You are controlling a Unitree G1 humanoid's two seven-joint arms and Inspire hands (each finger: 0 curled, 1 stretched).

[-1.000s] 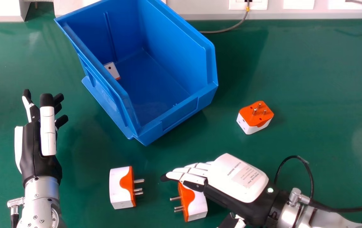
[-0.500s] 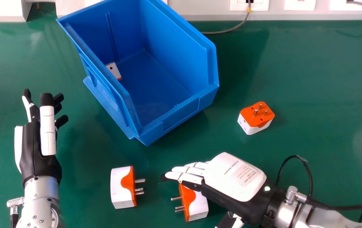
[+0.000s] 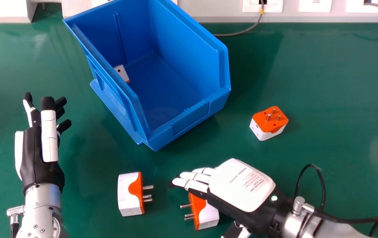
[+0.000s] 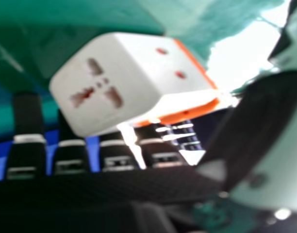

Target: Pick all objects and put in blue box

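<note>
Use the blue box [image 3: 190,117] on your bench [image 3: 327,79] as the landmark: you have a grey cable [image 3: 241,32] behind it, with wall sockets [image 3: 262,6] beyond. The left robot hand [image 3: 34,158] is to its left, fingers loosely spread. One plug adapter [image 3: 121,72] lies inside against its left wall, a second adapter [image 3: 269,121] sits prongs-up to its right, and a third adapter [image 3: 128,194] lies on your side of it, prongs pointing right. Also on your side of it, farther right, the fourth adapter [image 3: 206,215] lies partly under the right robot hand [image 3: 241,185], whose fingers are straight, with the thumb apart from them. That hand's back covers some of the fourth adapter, so you can't tell whether it touches. The box wall hides part of the adapter inside, and the box's far rim is cut off at the head view's top edge. Against the earlier frames, the right hand has shifted slightly left relative to the box, while the adapters keep their places around it and the left hand looks unchanged.
</note>
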